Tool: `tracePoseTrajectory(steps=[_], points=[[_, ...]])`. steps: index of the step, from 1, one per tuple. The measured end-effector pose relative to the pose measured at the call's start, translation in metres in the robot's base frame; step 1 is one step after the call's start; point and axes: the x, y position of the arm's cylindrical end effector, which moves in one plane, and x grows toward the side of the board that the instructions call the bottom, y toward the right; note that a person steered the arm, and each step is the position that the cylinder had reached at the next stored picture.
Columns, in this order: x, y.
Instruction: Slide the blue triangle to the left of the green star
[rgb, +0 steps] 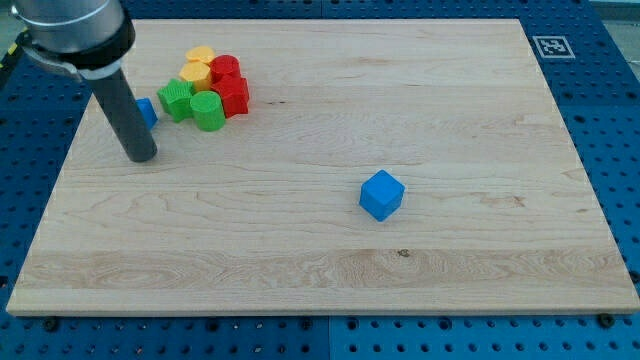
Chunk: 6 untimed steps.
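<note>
The blue triangle (148, 111) is mostly hidden behind my dark rod at the view's upper left; only a small blue part shows. It lies just left of the green star (176, 100), nearly touching it. My tip (141, 158) rests on the board just below and slightly left of the blue triangle. A green cylinder (208, 112) sits right of the star.
A tight cluster stands right of the star: two yellow blocks (199, 66) and two red blocks (231, 90). A blue cube (381, 194) sits alone near the board's middle, right of centre. The board's left edge (60, 170) is close to my tip.
</note>
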Motion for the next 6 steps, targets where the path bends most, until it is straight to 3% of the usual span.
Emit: tracePoseTrajectory(steps=[1,3,5,6], points=[[-0.025,-0.004],[-0.022,-0.019],[-0.061,-0.04],[-0.061,-0.039]])
